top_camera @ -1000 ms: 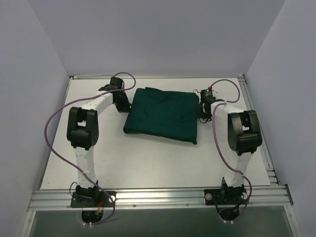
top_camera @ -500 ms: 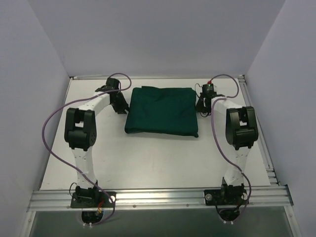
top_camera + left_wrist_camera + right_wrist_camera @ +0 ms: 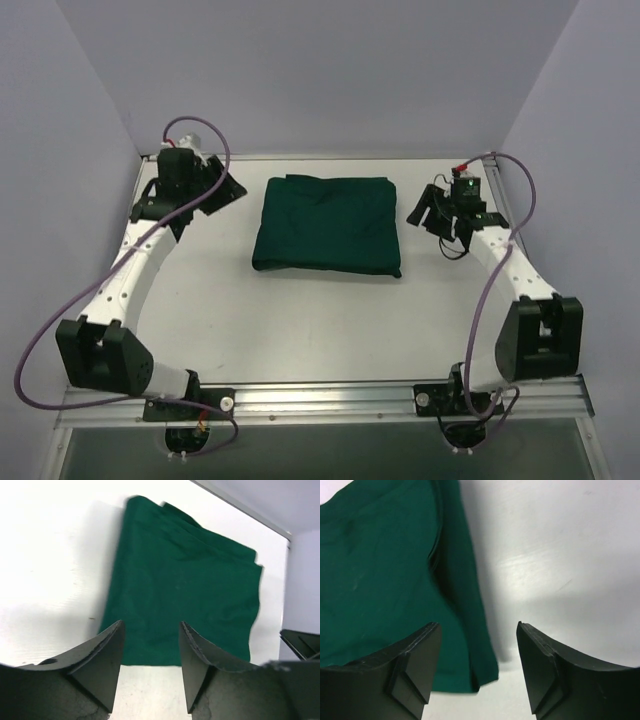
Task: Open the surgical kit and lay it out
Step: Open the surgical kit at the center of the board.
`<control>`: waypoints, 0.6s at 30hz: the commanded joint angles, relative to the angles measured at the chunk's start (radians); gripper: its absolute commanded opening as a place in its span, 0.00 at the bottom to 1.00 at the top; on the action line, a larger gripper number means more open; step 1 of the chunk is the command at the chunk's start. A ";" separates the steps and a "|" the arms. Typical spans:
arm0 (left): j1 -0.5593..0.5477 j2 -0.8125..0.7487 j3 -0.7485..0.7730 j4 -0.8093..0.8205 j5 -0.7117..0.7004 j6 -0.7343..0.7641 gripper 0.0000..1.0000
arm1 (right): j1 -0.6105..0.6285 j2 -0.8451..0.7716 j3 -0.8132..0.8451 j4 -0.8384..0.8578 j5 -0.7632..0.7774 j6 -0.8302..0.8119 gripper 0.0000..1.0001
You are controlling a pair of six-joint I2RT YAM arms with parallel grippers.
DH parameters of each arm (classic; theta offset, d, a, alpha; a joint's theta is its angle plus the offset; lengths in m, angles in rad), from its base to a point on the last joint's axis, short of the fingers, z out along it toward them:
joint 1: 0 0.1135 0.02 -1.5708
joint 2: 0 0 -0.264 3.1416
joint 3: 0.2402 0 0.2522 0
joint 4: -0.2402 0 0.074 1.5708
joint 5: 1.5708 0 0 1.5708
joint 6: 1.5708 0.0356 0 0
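The surgical kit (image 3: pixel 328 224) is a dark green cloth bundle, folded shut and lying flat at the middle of the white table; the cloth hides whatever is inside. The same bundle (image 3: pixel 185 585) fills the left wrist view beyond my left gripper (image 3: pixel 151 630), which is open and empty. In the top view the left gripper (image 3: pixel 222 190) hangs to the left of the bundle, clear of it. My right gripper (image 3: pixel 428 212) hangs to the right of the bundle, also open and empty. In the right wrist view the bundle's edge and corner (image 3: pixel 465 605) lie under the right gripper (image 3: pixel 479 630).
The white table (image 3: pixel 300 320) is boxed in by pale walls on three sides. An aluminium rail (image 3: pixel 320 398) runs along its near edge, with both arm bases bolted to it. Purple cables (image 3: pixel 40 340) loop from each arm.
Both grippers have let go of the cloth, opened and drawn back outward and upward. The arms have swung out to the sides. The bundle has settled flat and squared up.
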 commanded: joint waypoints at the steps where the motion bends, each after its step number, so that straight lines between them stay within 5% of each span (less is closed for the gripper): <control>1: -0.064 -0.076 -0.105 0.049 0.103 0.061 0.57 | 0.008 -0.130 -0.114 -0.037 -0.175 0.017 0.63; 9: -0.366 -0.192 -0.252 0.123 0.091 0.135 0.59 | 0.008 -0.264 -0.330 -0.022 -0.308 0.026 0.63; 18: -0.454 -0.218 -0.311 0.227 0.088 0.159 0.58 | 0.006 -0.215 -0.415 0.176 -0.407 0.083 0.53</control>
